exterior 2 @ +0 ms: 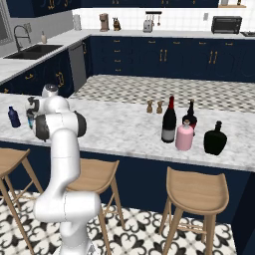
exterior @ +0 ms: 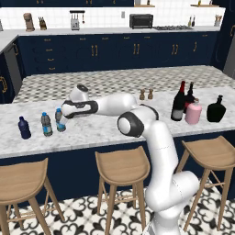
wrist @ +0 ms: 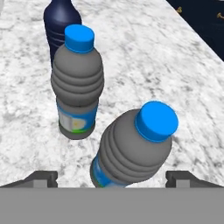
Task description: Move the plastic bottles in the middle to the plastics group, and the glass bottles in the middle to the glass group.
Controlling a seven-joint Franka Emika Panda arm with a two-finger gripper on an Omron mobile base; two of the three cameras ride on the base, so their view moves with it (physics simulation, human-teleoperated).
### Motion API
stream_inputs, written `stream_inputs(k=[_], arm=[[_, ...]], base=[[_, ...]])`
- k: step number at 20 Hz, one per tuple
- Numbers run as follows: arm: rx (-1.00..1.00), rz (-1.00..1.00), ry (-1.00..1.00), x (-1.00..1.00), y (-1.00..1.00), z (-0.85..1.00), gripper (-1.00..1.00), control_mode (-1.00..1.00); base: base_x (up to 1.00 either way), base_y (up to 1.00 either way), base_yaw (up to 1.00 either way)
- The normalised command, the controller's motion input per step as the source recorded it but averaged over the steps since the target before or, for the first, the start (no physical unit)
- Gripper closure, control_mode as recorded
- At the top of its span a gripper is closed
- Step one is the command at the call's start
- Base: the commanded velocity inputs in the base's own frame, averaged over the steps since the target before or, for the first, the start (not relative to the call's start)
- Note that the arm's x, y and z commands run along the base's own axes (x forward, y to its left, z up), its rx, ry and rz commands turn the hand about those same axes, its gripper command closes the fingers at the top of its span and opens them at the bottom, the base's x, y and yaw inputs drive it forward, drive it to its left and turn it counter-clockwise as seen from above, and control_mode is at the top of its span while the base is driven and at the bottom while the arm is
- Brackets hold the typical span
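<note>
Now the gripper (wrist: 112, 177) stands spread wide, holding nothing, straddling the upright water bottle (wrist: 131, 151) set on the counter (wrist: 175, 87) just beside, apparently apart from, its twin (wrist: 78, 83), so withdrawal runs straight up the bottle's axis.

My marble counter (exterior: 114, 126) carries 3 small bottles at its left end: a dark-blue bottle (exterior: 24, 128) and 2 grey water bottles (exterior: 46, 124), all upright. At its right end stand 2 wine bottles (exterior: 178, 102), a pink bottle (exterior: 193, 113), a black flask (exterior: 215, 110) and, mid-counter, 2 shakers (exterior: 146, 94).
</note>
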Motion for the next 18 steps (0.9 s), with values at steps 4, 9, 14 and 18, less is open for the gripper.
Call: stream_inputs(k=[4,9,14,18], arm=[[0.04,-0.02,0.00,-0.29,-0.57,0.27,-1.00,-1.00],[0.14,-0.09,0.00,-0.51,-0.91,0.47,-1.00,-1.00],[0.15,-0.12,-0.01,-0.57,-1.00,0.33,-1.00,-1.00],[0.08,-0.13,0.00,-0.51,-1.00,0.21,-1.00,-1.00]], base=[[0.00,0.00,0.00],[0.00,0.00,0.00],[0.00,0.00,0.00],[0.00,0.00,0.00]])
